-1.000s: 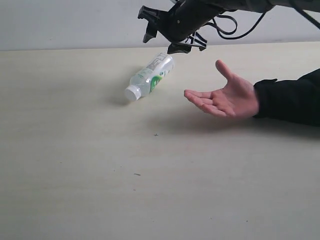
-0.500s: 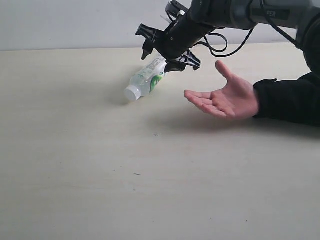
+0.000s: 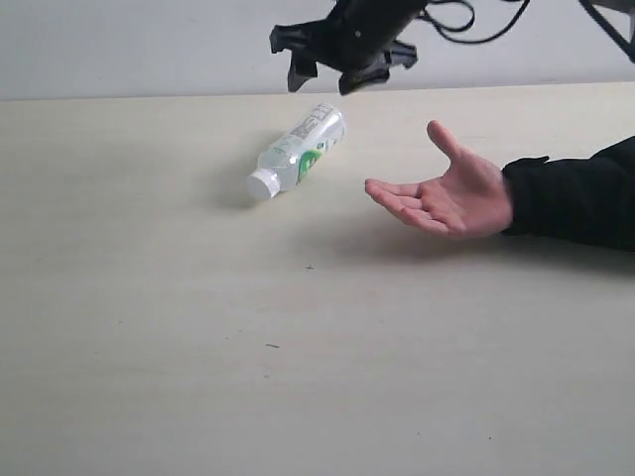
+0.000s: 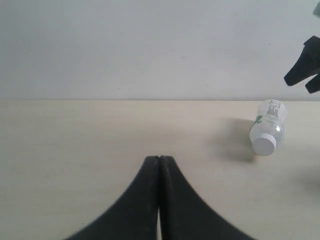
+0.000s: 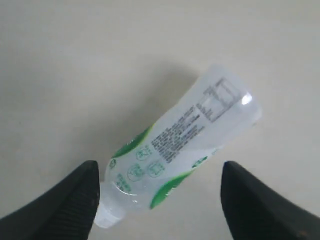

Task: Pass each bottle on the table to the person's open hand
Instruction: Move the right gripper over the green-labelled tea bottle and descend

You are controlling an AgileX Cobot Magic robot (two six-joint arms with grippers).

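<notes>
Exterior: bottle (image 3: pixel 298 152), green-white label, lying flat on table (image 3: pixel 198 347); right gripper (image 3: pixel 342 69) above bottle, spread wide, empty, likely lining up a grasp; person's open hand (image 3: pixel 446 193) beside bottle, palm up to receive.
Left wrist: left gripper (image 4: pixel 159 165) pressed together, idle, well apart from bottle.
Right wrist: bottle framed between spread jaws, untouched.

The right arm (image 3: pixel 382 18) reaches in from the far right corner of the table (image 3: pixel 149 377), raised above its far edge. The right gripper (image 3: pixel 324 81) points down and touches nothing, its 2 fingers spread wide. The left gripper (image 4: pixel 159 162) is held high over the table, its 2 fingers pressed together and nothing between them.
</notes>
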